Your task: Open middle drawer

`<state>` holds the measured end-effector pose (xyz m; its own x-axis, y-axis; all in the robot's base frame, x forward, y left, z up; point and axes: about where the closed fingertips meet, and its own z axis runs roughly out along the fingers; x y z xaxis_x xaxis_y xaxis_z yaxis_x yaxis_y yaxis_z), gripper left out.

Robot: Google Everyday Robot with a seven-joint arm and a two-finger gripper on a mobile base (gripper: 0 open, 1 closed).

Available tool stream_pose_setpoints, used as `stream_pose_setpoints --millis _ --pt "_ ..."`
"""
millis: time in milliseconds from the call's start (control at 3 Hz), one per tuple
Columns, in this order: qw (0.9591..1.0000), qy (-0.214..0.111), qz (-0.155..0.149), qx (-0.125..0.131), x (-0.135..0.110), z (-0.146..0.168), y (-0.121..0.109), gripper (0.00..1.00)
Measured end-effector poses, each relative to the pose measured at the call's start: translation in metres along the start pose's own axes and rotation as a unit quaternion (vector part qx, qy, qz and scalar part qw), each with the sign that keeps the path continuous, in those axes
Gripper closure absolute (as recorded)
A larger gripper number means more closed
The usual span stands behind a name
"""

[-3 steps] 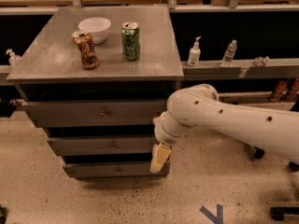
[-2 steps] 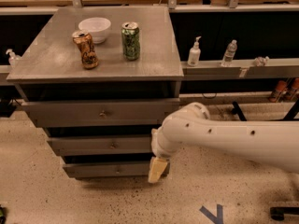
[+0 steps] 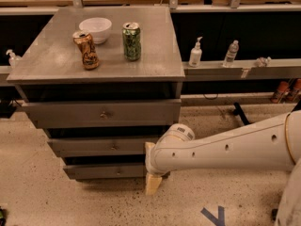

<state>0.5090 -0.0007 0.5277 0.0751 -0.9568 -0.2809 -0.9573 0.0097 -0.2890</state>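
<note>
The grey cabinet has three stacked drawer fronts. The middle drawer is a long flat grey panel with a small round knob at its centre, and it looks pushed in. My gripper hangs at the end of the white arm. It is in front of the right end of the middle and bottom drawers, right of the knob and a little below it. It holds nothing that I can see.
On the cabinet top stand a white bowl, a brown can and a green can. The top drawer and the bottom drawer lie above and below. Bottles stand on a ledge at the right.
My arm has dropped lower and stretched further left, bringing the gripper closer to the right end of the lower drawer fronts. The drawers have not moved.
</note>
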Motion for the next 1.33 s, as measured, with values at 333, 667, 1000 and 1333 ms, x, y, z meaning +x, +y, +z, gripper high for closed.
stream_pose_setpoints --millis 333,667,1000,1333 --pt "0.9994 -0.017 0.021 0.023 0.021 0.011 -0.005 0.00" --pt "0.9935 -0.068 0.048 0.077 0.048 0.028 -0.035 0.00" --pt "0.9798 -0.144 0.031 0.136 0.050 0.041 -0.068 0.00" --pt "0.9665 -0.198 0.003 0.163 0.036 0.062 -0.077 0.00"
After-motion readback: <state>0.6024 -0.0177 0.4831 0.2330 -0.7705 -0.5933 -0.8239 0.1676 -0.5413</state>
